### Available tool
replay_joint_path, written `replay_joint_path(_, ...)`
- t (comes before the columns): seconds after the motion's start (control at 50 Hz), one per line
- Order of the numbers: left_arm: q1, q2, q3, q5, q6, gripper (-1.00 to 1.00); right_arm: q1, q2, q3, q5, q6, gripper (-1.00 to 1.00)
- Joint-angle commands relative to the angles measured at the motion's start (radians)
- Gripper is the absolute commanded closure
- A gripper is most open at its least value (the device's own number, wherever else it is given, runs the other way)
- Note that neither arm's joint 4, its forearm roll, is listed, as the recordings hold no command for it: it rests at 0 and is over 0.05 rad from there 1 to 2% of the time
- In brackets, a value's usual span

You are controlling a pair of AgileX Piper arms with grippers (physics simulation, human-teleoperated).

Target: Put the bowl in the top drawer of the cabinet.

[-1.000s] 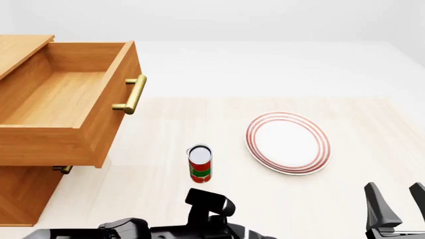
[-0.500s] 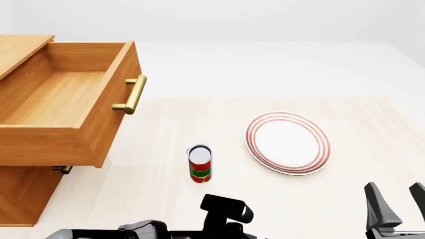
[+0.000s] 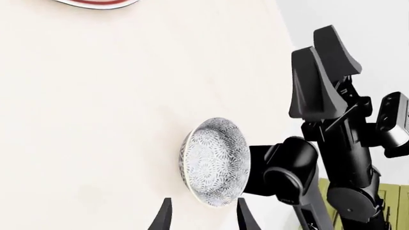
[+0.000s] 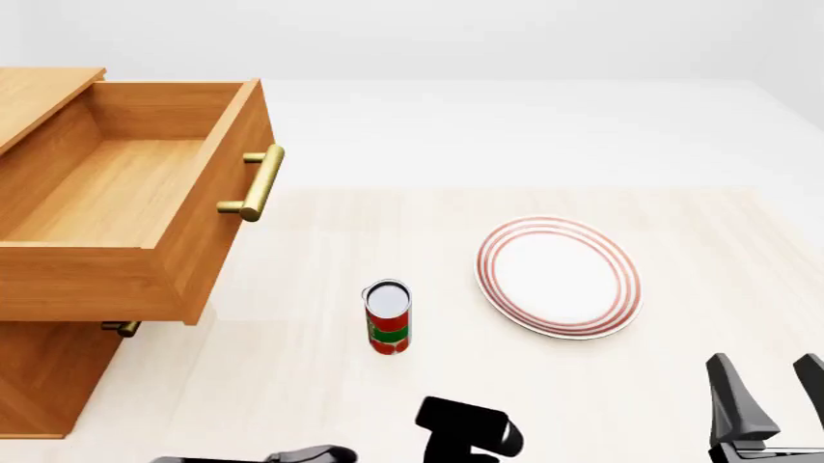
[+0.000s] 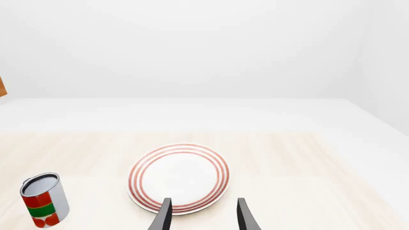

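The bowl (image 3: 214, 160), blue-grey floral with a pale rim, rests on the pale table and shows only in the left wrist view. My left gripper (image 3: 203, 216) is open, its fingertips just short of the bowl and to either side of its rim. In the front view both arms show, at the bottom edge. The top drawer (image 4: 129, 198) of the cabinet (image 4: 39, 371) stands pulled open and empty, its brass handle (image 4: 258, 183) facing right. My right gripper (image 4: 773, 391) is open at the bottom right, holding nothing.
A red and green can (image 4: 388, 316) stands upright mid-table. A white plate with red rings (image 4: 558, 277) lies to its right. The lower drawer's handle (image 4: 120, 328) peeks out under the open drawer. The right arm (image 3: 332, 129) stands close beside the bowl.
My left arm has slid to the right and lower along the front view's bottom edge. The right gripper, can, plate and drawer have not moved.
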Motion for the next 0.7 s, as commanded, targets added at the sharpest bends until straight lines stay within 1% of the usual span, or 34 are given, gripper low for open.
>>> replay_joint_path(0.02,0.016,0.031,-0.008,-0.017,-0.027,-1.00,0.002,0.000,0.000,-0.001,0.001,-1.00)
replay_joint_path(0.36,0.028,0.066,-0.004,-0.064,-0.057,-1.00,0.002,0.000,0.000,-0.001,0.001,-1.00)
replay_joint_path(0.56,0.017,0.096,0.020,-0.122,-0.093,-1.00,0.002,0.000,0.000,-0.001,0.001,-1.00)
replay_joint_path(0.7,0.017,0.115,0.017,-0.137,-0.099,-1.00,0.002,0.000,0.000,-0.001,0.001,-1.00)
